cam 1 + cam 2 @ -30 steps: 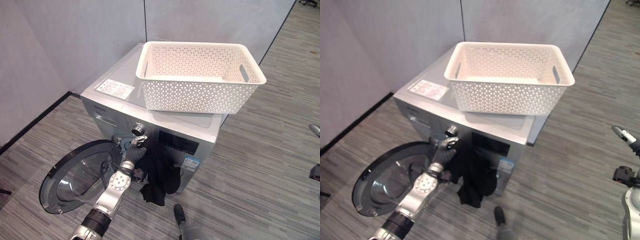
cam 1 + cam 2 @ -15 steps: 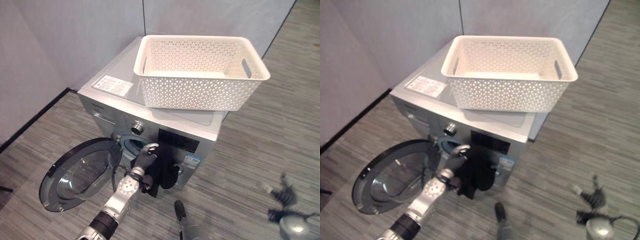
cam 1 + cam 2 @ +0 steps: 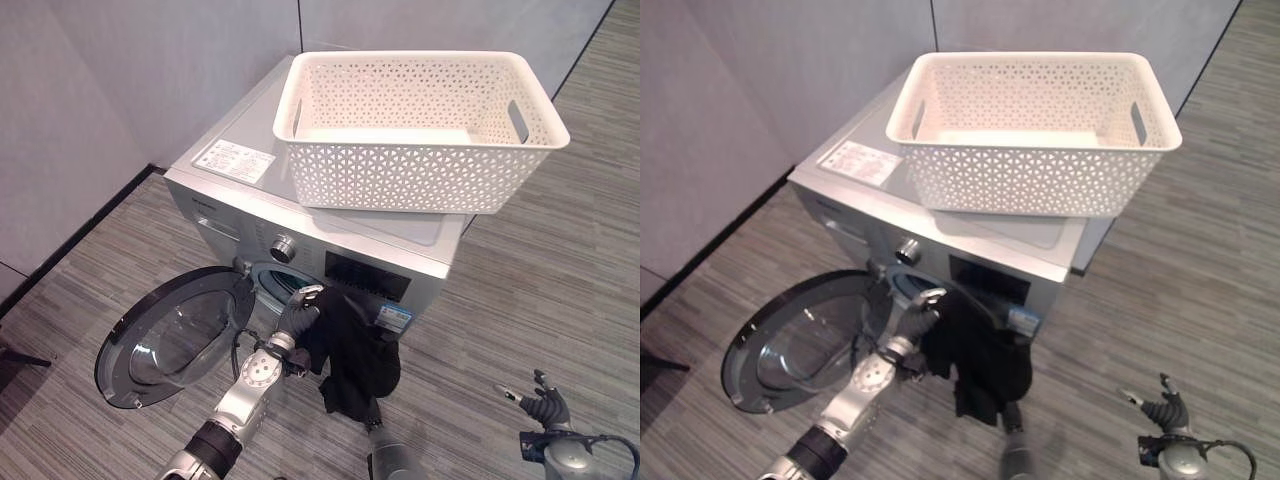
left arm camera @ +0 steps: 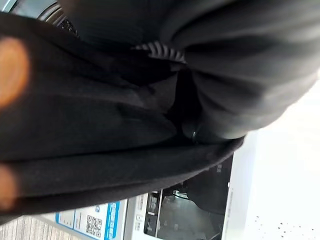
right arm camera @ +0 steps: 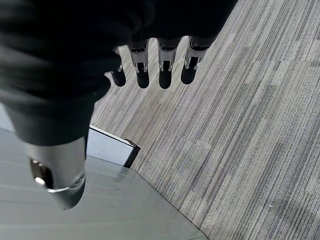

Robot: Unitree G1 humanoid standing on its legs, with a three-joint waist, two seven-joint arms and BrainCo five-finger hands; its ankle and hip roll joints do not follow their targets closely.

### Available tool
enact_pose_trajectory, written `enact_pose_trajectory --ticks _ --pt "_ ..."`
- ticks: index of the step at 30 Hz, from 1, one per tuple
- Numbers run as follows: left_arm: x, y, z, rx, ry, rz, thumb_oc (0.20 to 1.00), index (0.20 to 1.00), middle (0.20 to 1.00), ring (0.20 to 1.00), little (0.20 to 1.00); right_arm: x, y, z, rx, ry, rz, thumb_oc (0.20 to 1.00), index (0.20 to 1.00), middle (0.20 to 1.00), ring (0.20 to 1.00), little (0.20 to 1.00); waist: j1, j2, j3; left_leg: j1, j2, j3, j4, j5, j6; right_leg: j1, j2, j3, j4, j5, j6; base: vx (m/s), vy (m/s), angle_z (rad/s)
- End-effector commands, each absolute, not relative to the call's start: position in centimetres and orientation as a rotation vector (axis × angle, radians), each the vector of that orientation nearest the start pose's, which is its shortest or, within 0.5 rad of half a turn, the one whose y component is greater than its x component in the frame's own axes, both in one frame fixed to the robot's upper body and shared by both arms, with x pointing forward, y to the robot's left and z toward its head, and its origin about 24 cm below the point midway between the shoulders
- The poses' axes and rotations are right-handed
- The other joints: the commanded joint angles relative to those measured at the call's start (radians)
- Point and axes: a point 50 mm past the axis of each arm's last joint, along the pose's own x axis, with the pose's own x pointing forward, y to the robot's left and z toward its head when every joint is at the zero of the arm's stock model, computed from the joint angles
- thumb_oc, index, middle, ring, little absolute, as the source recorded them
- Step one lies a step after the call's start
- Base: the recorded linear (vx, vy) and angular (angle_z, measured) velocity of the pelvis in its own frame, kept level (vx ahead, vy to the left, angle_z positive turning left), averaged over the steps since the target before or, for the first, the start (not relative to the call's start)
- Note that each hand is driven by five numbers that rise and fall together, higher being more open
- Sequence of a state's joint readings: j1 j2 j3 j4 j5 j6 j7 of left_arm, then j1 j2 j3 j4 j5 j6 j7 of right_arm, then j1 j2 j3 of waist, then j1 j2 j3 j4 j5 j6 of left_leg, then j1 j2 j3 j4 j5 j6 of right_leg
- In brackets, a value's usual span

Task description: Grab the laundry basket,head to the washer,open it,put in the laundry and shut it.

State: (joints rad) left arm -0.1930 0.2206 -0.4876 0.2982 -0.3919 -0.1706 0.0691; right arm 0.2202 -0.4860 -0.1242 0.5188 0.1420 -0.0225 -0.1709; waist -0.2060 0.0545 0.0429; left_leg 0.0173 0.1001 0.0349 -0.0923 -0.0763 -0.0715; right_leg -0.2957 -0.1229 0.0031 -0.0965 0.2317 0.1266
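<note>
Black laundry garment [image 3: 352, 362]: gripped by left hand [image 3: 294, 318] at silver front-loading washer [image 3: 240, 205], round door [image 3: 175, 335] open. White perforated plastic basket [image 3: 420, 125] rested on top. Right hand [image 5: 150, 67] held relaxed, empty.

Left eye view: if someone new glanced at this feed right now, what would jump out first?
Probably the big white laundry basket sitting empty on top of the silver washer. Below it, the round door hangs wide open toward the robot's left, and the left hand holds a dark garment at the drum opening, part of the cloth drooping toward the floor. The right hand hangs open, low at the right, over the carpet.
</note>
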Motion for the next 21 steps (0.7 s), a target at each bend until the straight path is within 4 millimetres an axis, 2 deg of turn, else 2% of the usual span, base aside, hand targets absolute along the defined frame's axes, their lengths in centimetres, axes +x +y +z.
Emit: enact_pose_trajectory --ticks 1,3,4,5,12,13,15,19,20,21 --pt "28.2 9.7 3.8 -0.096 -0.036 -0.332 0.2 0.2 0.2 0.2 0.2 14.1 -34.5 -4.4 -0.421 0.59 -0.498 1.0 1.0 1.0 1.0 1.0 0.002 -0.077 -0.026 0.012 0.024 0.002 0.005 0.008 -0.015 0.104 -0.059 -0.016 0.009 -0.125 0.077 0.0 0.0 0.0" --pt "28.2 9.7 3.8 -0.096 -0.036 -0.332 0.2 0.2 0.2 0.2 0.2 14.1 -34.5 -4.4 -0.421 0.59 -0.498 1.0 1.0 1.0 1.0 1.0 0.002 -0.077 -0.026 0.012 0.024 0.002 0.005 0.008 -0.015 0.104 -0.059 -0.016 0.009 -0.125 0.077 0.0 0.0 0.0" --pt "28.1 9.6 3.5 -0.096 -0.021 -0.337 0.2 0.2 0.2 0.2 0.2 12.9 -34.1 -6.6 -0.395 0.702 -0.491 1.0 1.0 1.0 1.0 1.0 0.012 -0.077 -0.024 0.008 0.023 -0.003 0.005 0.011 -0.016 0.106 -0.06 -0.021 0.009 -0.127 0.074 0.01 -0.024 0.06" --pt "28.1 9.6 3.4 -0.098 -0.013 -0.342 0.2 0.2 0.2 0.2 0.2 12.5 -33.9 -7.4 -0.404 0.75 -0.483 1.0 1.0 1.0 1.0 1.0 0.017 -0.077 -0.022 0.005 0.023 -0.007 0.005 0.013 -0.017 0.109 -0.061 -0.025 0.009 -0.129 0.073 0.01 -0.024 0.08" --pt "28.1 9.6 3.4 -0.097 -0.013 -0.342 0.2 0.2 0.2 0.2 0.2 12.5 -33.9 -7.4 -0.404 0.75 -0.482 1.0 1.0 1.0 1.0 1.0 0.016 -0.077 -0.022 0.005 0.023 -0.008 0.005 0.013 -0.017 0.109 -0.061 -0.026 0.009 -0.129 0.073 0.0 -0.004 0.07" --pt "27.9 9.5 3.2 -0.099 -0.005 -0.35 0.2 0.2 0.2 0.2 0.2 11.5 -32.9 -9.2 -0.349 0.833 -0.467 1.0 1.0 1.0 1.0 1.0 0.027 -0.075 -0.019 -0.001 0.023 -0.019 0.005 0.016 -0.018 0.115 -0.064 -0.037 0.009 -0.133 0.071 0.0 0.0 0.0" --pt "27.9 9.5 3.2 -0.098 -0.005 -0.35 0.2 0.2 0.2 0.2 0.2 11.5 -32.9 -9.2 -0.349 0.833 -0.467 1.0 1.0 1.0 1.0 1.0 0.027 -0.075 -0.019 -0.001 0.023 -0.02 0.005 0.016 -0.018 0.115 -0.064 -0.037 0.009 -0.133 0.071 0.01 -0.015 0.07" --pt "27.6 9.0 2.6 -0.11 0.019 -0.364 0.2 0.2 0.2 0.2 0.2 10.1 -31.4 -11.8 -0.208 0.957 -0.499 1.0 1.0 1.0 1.0 1.0 0.049 -0.074 -0.018 -0.006 0.02 -0.034 0.005 0.018 -0.02 0.122 -0.07 -0.054 0.009 -0.138 0.071 0.02 -0.024 0.07" --pt "27.6 9.0 2.6 -0.11 0.018 -0.363 0.2 0.2 0.2 0.2 0.2 10.2 -31.4 -11.8 -0.208 0.956 -0.499 1.0 1.0 1.0 1.0 1.0 0.048 -0.074 -0.018 -0.006 0.021 -0.034 0.005 0.018 -0.02 0.123 -0.07 -0.054 0.009 -0.138 0.071 0.02 -0.028 0.08" --pt "27.5 8.7 2.5 -0.124 0.029 -0.371 0.2 0.2 0.2 0.2 0.2 10.1 -30.5 -12.7 -0.182 1.005 -0.466 1.0 1.0 1.0 1.0 1.0 0.059 -0.072 -0.016 -0.008 0.019 -0.039 0.005 0.018 -0.02 0.125 -0.072 -0.059 0.009 -0.139 0.071 0.01 -0.014 0.09"
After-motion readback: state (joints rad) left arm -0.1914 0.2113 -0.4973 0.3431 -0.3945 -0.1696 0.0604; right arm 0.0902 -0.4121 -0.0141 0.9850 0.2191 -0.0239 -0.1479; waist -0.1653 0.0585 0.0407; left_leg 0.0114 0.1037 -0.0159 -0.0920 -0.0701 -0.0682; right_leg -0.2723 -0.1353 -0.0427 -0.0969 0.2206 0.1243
